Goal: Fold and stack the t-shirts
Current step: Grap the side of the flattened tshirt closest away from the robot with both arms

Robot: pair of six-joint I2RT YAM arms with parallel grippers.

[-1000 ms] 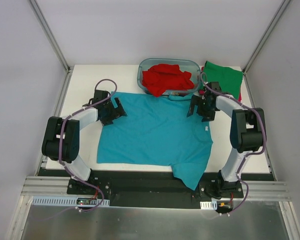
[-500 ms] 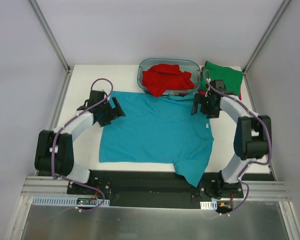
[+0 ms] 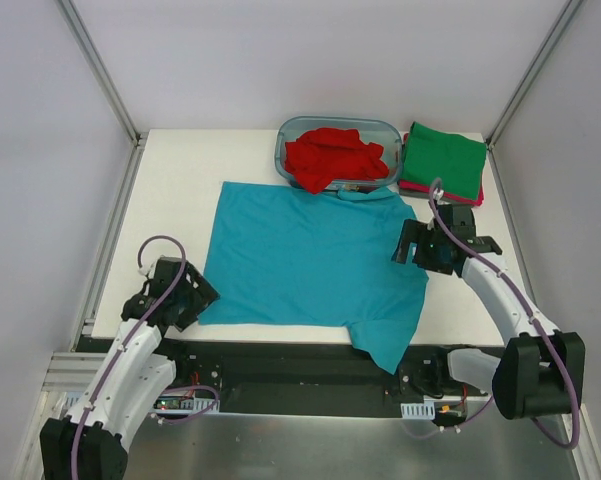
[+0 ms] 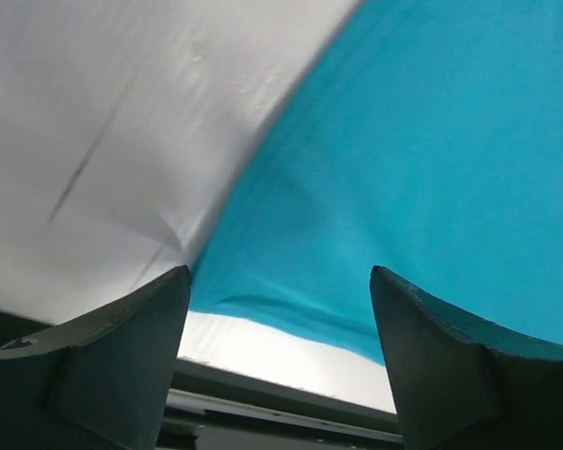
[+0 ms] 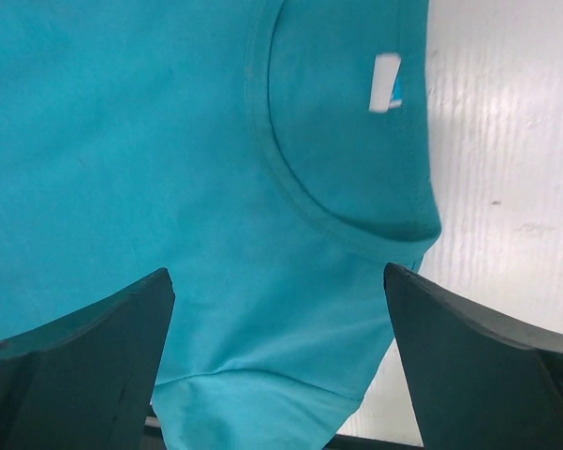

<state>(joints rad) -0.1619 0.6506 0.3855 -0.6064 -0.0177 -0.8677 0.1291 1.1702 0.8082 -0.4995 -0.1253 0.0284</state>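
Note:
A teal-blue t-shirt (image 3: 310, 260) lies spread flat on the white table, one sleeve hanging over the near edge. My left gripper (image 3: 192, 298) is open and empty at the shirt's near left corner (image 4: 262, 281). My right gripper (image 3: 416, 250) is open and empty over the shirt's collar (image 5: 347, 225) at its right edge. A red t-shirt (image 3: 332, 156) lies crumpled in the clear tub (image 3: 285, 150) at the back. A folded green t-shirt (image 3: 442, 160) lies on a magenta one (image 3: 420, 187) at the back right.
The table's near edge and a black rail (image 3: 300, 365) run just below the teal shirt. White walls and metal posts (image 3: 100, 70) enclose the table on three sides.
The left arm has pulled back from the shirt's far left corner toward the near edge. The left gripper moved to the near left corner, the right gripper rose a little near the collar. The shirt lies flat.

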